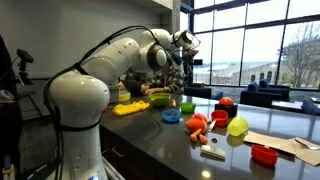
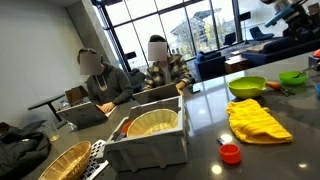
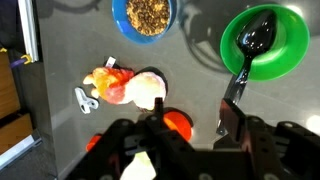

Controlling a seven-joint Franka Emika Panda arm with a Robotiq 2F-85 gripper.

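A small, round red cup (image 3: 178,125) stands on the dark table (image 3: 60,45). Its near part is hidden under the gripper (image 3: 191,122), whose jaws stand on either side of it, with a gap at 3 o'clock. A pale ball (image 3: 148,90) touches it at 11 o'clock. In an exterior view the red cup (image 1: 187,108) stands upright.

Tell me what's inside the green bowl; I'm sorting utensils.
A black spoon lies in the green bowl, handle over the rim. The floor beneath the spoon is hidden.
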